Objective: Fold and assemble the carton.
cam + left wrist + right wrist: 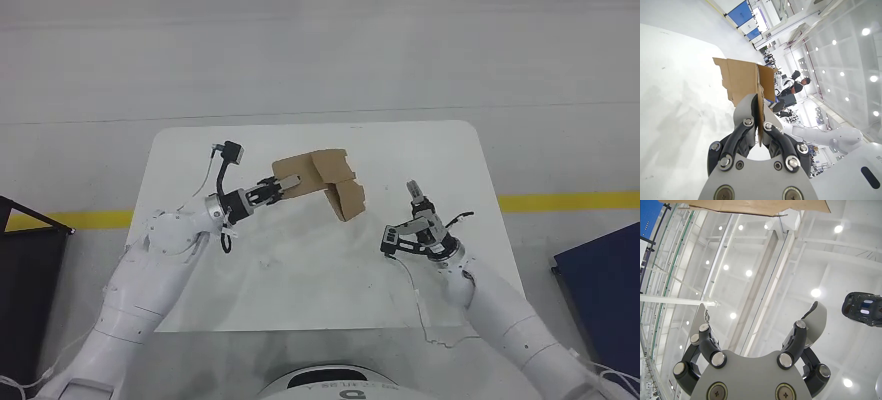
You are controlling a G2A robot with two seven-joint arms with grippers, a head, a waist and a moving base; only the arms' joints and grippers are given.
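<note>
Left gripper (290, 182) first, from above: pressed together on one end of the brown carton (325, 175), pinching the cardboard. Carton partly folded, over the far half of the white worktop (300, 290), about midway between its left and right edges. Right gripper (400, 215) spread wide, holding nothing, nearer the worktop's right edge and apart from the carton.

From the left wrist: gripper (758, 102) clamped on a thin corrugated edge of the carton (742, 75), one finger on each side of the cardboard. Flat panel with a ragged cut outline stretching away from the fingers, a second panel bent off it along a crease. Worktop (677, 85) beside it, pale and scuffed.

From the right wrist: gripper (760, 309) splayed open, pointed up toward the ceiling lights. Strip of carton (753, 206) beyond the fingertips, well clear of them.
</note>
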